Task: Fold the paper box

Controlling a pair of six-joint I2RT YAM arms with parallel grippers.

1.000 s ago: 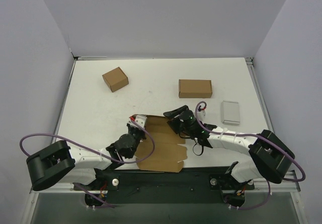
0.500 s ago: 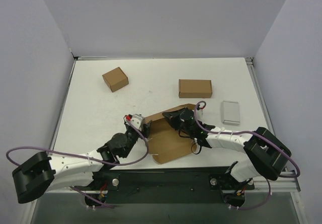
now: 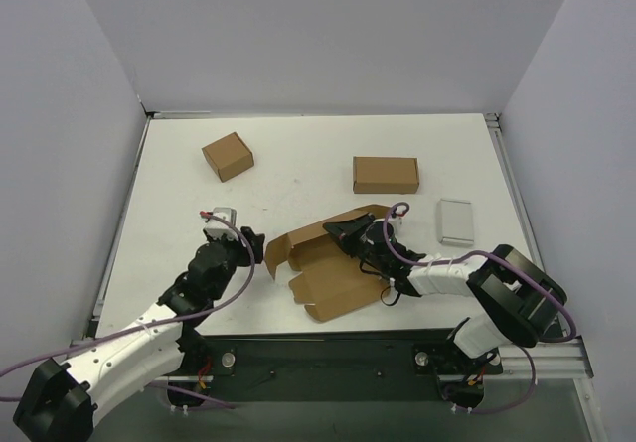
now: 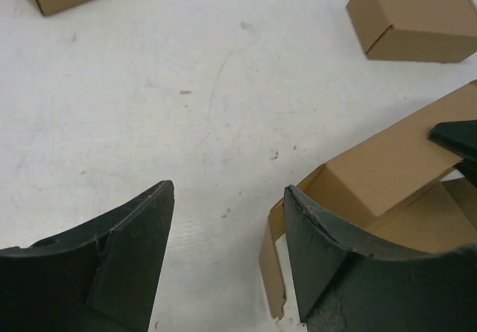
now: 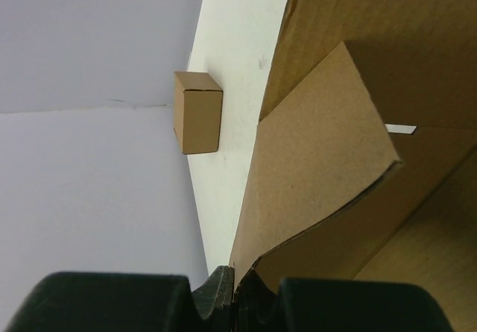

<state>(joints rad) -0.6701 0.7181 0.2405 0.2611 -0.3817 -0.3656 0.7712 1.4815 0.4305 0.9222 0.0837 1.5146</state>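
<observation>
Near the table (image 3: 298,164) front, between the arms, working on the box (image 3: 323,268): lying part-folded there, rear wall and left flap standing, floor resting flat. Pinching the rear wall's top edge with the right gripper (image 3: 343,229), pressed together on the thin cardboard, as showing in the wrist view. Judging the step as raising and setting the walls. Doing it well probably meaning holding that wall upright without creasing it, bringing the left gripper (image 3: 248,246) onto the loose flap just beside it, turning the flap inward along its crease, and not dragging the whole box. Reaching low and forward with the right arm, wrist rolled sideways. Stretching the left arm out low toward the flap, fingers spread wide, gripping nothing, hovering just short of the flap's edge. Leaving alone the carton (image 3: 228,156), the far box (image 3: 386,174) and the case (image 3: 456,221), all lying well apart.
</observation>
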